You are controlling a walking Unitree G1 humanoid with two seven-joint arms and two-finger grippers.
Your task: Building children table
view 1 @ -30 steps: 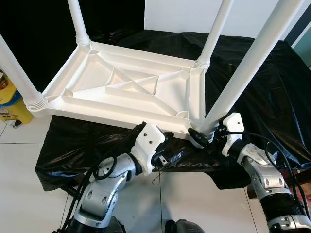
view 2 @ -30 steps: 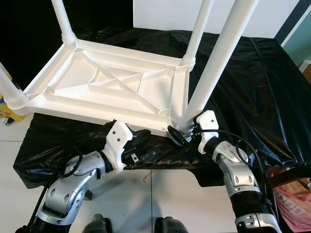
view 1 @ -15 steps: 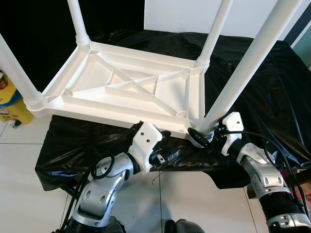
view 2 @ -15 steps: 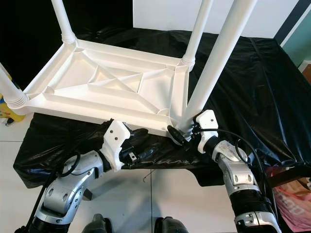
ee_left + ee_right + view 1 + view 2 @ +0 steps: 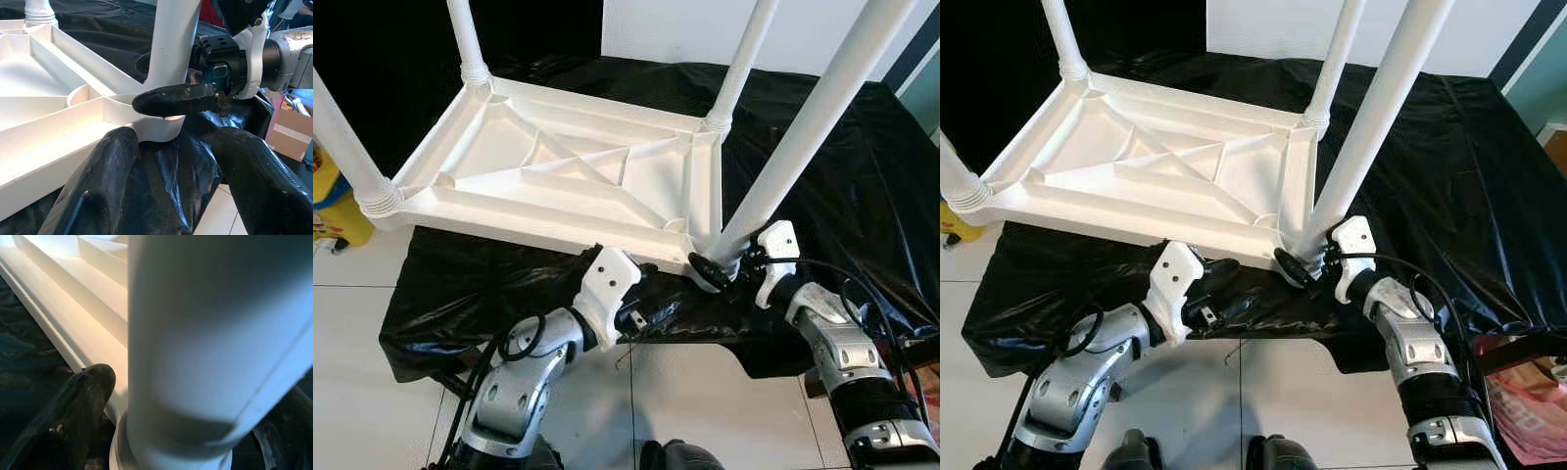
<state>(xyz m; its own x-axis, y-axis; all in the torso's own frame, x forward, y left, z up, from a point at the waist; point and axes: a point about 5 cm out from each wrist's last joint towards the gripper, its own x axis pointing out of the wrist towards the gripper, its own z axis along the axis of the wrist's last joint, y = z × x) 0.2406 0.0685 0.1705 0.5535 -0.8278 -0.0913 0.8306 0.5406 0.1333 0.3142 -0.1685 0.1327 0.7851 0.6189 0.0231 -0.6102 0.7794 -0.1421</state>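
The white plastic children's table (image 5: 558, 166) lies upside down on a black sheet (image 5: 862, 176), with its legs pointing up. My right gripper (image 5: 717, 272) is shut around the base of the near right leg (image 5: 803, 127), where the leg meets the corner socket. In the right wrist view the leg (image 5: 210, 333) stands between the fingers, one finger (image 5: 68, 416) beside it. My left gripper (image 5: 648, 311) hovers open just under the table's front edge, left of that corner. Its fingers (image 5: 98, 186) frame the socket and the right gripper's finger (image 5: 176, 100).
The sheet-covered surface ends just in front of me, above a white tiled floor (image 5: 352, 323). A yellow object (image 5: 333, 211) stands at the far left by the near left leg (image 5: 347, 147). A cardboard box (image 5: 288, 127) sits low on the right.
The whole picture has shifted slightly, so the camera moved. My left gripper stayed still near the table edge. The right gripper keeps its hold on the leg's base.
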